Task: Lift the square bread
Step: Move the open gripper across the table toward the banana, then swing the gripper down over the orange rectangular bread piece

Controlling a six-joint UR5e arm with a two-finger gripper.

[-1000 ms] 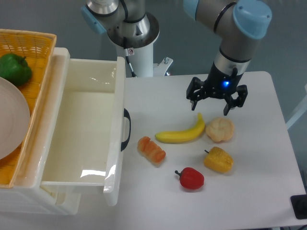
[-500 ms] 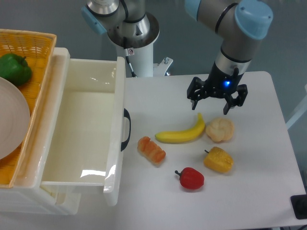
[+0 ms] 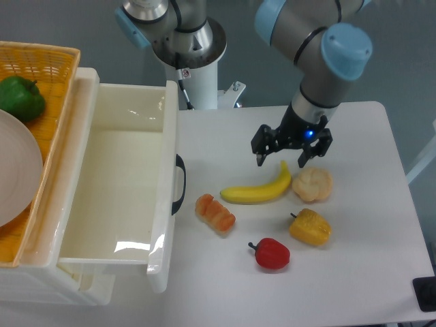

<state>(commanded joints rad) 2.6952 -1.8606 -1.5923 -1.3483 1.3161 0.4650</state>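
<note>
My gripper [image 3: 281, 162] has shifted left and turned since a second ago: it hung above the gap between the banana's tip and the round bun, and now it sits over the upper end of the banana [image 3: 261, 189], with my forearm swung in from a steeper angle. Its fingers [image 3: 259, 158] stand apart, nothing between them, and a small blue light glows on the wrist. Nothing on the table has moved in that time.

The square bread [image 3: 215, 213] lies on the white table [image 3: 368, 136], just right of the drawer front and just below the banana's left end, well apart from my gripper. It is orange-brown with paler ridged segments and rests at a slant.

I can read no brand, label or writing anywhere; a small tag on the second arm's base [image 3: 185, 73] is too tiny to make out.

Counting what lies on the table: one square bread, one banana, one pale round bun [image 3: 313, 184] touching the banana's tip, one yellow pepper [image 3: 310, 227], one red pepper [image 3: 271, 253]. At the left stands one open white drawer [image 3: 122, 184] with a dark handle [image 3: 179, 184]. Beside it is one woven yellow basket [image 3: 48, 129] holding one green pepper [image 3: 20, 97] and one white plate [image 3: 13, 170].
</note>
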